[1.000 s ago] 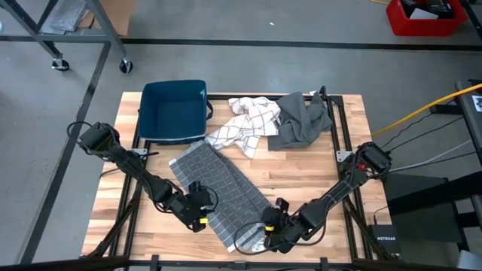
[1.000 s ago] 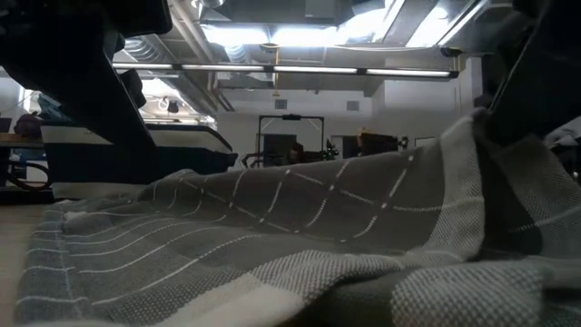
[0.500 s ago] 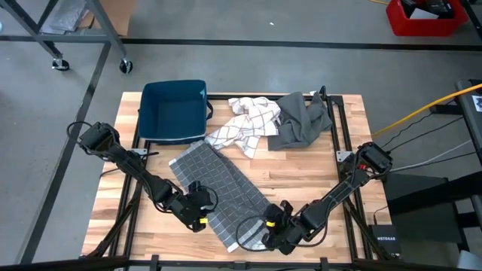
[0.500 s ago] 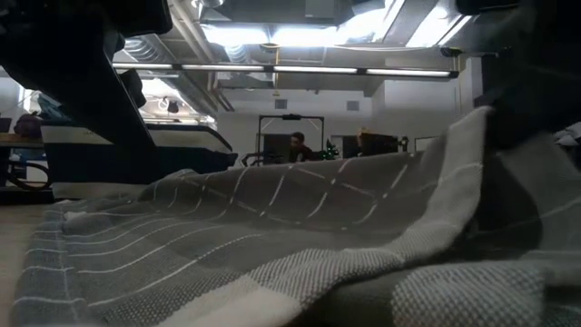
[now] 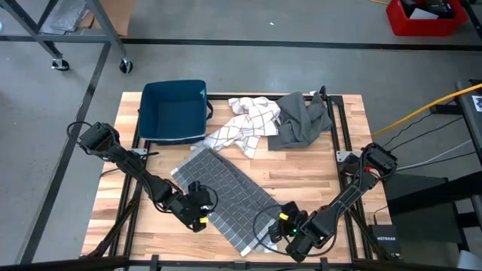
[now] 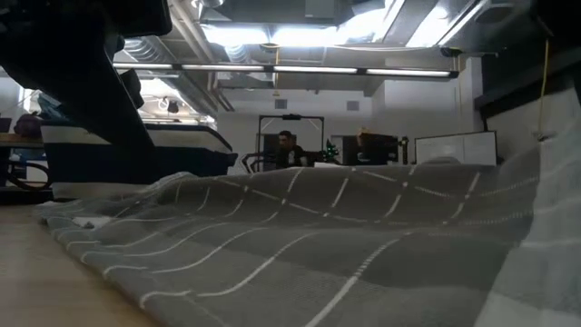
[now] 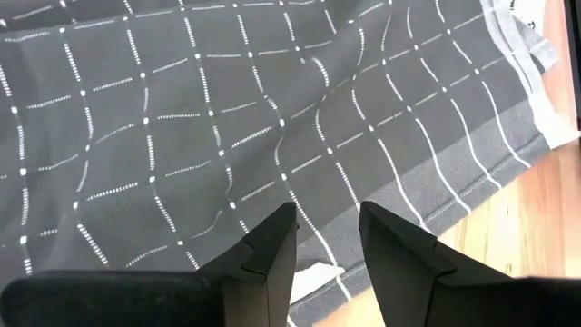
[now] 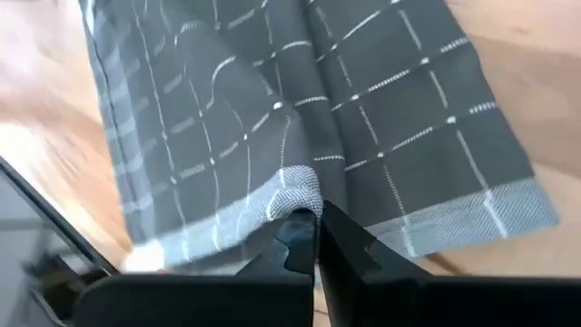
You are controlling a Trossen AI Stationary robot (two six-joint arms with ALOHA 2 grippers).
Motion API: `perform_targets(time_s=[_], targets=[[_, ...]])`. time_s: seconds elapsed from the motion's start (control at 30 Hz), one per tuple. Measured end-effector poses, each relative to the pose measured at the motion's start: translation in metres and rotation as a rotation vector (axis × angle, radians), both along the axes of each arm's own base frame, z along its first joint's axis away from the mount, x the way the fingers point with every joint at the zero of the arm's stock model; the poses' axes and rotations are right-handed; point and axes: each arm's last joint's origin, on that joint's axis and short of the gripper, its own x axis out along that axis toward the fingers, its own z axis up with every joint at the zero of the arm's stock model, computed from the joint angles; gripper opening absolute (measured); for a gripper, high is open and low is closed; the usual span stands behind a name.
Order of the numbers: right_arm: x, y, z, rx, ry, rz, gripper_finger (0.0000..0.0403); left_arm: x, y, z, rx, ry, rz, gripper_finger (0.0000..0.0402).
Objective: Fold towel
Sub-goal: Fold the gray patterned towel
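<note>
Grey checked towel point(image 5: 226, 192) is lying diagonally on the surface, long axis 11-to-5 o'clock. Right gripper point(image 5: 282, 229) is pinching the middle of its 5 o'clock edge, clamped tight. Left gripper point(image 5: 197, 217) is sitting part-open at the 8 o'clock edge, gripping nothing visible.

Three cloths lie on the one wooden table point(image 5: 309, 162): one grey checked towel point(image 5: 226, 192), one white checked towel point(image 5: 245, 128) and one plain grey cloth point(image 5: 301, 120). There is one blue bin point(image 5: 173, 111) and, off the table, one red crate point(image 5: 422, 19). Two arms work there, with one left gripper point(image 5: 199, 216) and one right gripper point(image 5: 282, 226), and the low view shows one person point(image 6: 284, 143) in the room behind.
</note>
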Motion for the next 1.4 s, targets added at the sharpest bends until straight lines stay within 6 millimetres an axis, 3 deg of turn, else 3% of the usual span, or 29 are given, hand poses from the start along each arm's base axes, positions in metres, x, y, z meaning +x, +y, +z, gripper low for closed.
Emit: perform_targets(time_s=[0.2,0.7,0.8,1.03,1.4], targets=[[-0.003,-0.001,0.0,0.081,-0.061,-0.206,0.0005,0.0,0.0,0.0,-0.003,0.0,0.002,0.0115],[0.001,-0.013,0.004,-0.007,-0.137,-0.293,0.0003,0.0,0.0,0.0,-0.031,0.002,0.024,0.0115],[-0.005,-0.016,0.008,0.013,-0.048,-0.272,0.0002,0.0,0.0,0.0,-0.03,0.002,0.024,0.0115],[-0.023,-0.02,0.002,0.089,0.38,-0.183,0.0004,0.0,0.0,0.0,-0.029,0.003,0.023,0.0115],[-0.026,-0.021,0.001,0.061,0.431,-0.106,0.0005,0.0,0.0,0.0,-0.03,0.005,0.026,0.0115]])
